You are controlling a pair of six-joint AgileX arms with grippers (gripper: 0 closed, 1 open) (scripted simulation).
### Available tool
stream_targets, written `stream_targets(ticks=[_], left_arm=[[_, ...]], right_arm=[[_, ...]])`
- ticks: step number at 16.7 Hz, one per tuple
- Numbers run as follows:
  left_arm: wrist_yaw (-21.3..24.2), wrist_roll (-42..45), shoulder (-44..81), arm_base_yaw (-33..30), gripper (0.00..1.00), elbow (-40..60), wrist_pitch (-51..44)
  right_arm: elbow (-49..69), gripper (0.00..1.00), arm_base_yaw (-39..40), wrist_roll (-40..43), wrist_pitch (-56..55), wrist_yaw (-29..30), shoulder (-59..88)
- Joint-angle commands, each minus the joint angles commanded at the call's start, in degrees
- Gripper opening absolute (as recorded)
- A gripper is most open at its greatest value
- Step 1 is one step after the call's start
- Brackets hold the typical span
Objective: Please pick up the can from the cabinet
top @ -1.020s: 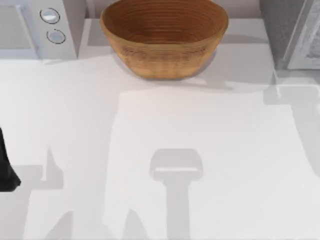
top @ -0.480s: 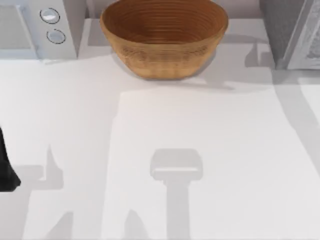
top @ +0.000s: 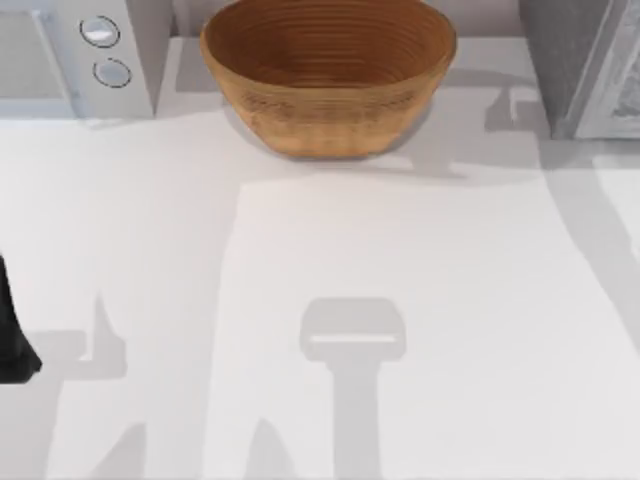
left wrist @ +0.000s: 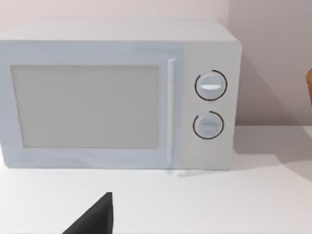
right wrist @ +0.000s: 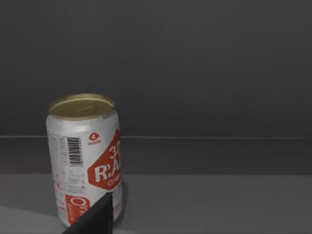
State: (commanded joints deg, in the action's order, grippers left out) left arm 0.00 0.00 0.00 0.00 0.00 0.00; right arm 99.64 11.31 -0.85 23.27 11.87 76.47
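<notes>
The can (right wrist: 84, 158) stands upright on a dark cabinet (right wrist: 204, 73) shelf, close before the right arm's fingers (right wrist: 95, 217); whether they are spread I cannot tell. The left arm (top: 12, 335) sits at the bench's (top: 300, 260) left edge, facing a microwave (left wrist: 117, 92) beside a basket (top: 328, 75)

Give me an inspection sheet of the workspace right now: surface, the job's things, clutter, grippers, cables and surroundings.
Surface: white table, crossed by grey shadows.
Job's things: can, silver with red label and gold lid, standing upright on a dark shelf inside the cabinet, at the table's back right.
Clutter: wicker bowl at back centre; microwave, door closed, at back left.
Grippers: right gripper close in front of the can, a dark finger at its base; left arm parked at the table's left edge, facing the microwave.
Cables: nothing seen.
Surroundings: pale wall behind the microwave.
</notes>
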Motion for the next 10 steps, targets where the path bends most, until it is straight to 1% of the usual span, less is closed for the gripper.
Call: stream_targets(ticks=[2,7,10], left_arm=[[0.0,0.0,0.0,0.0,1.0,0.0,0.0],[0.0,0.0,0.0,0.0,1.0,0.0,0.0],[0.0,0.0,0.0,0.0,1.0,0.0,0.0]], right_arm=[[-0.19,1.0,2.98,0.04,-1.84,2.58,1.72],[-1.19,1.0,11.11,0.04,-8.03,11.95,6.64],[-1.44,1.0,12.27,0.04,-8.98,13.19,7.27]])
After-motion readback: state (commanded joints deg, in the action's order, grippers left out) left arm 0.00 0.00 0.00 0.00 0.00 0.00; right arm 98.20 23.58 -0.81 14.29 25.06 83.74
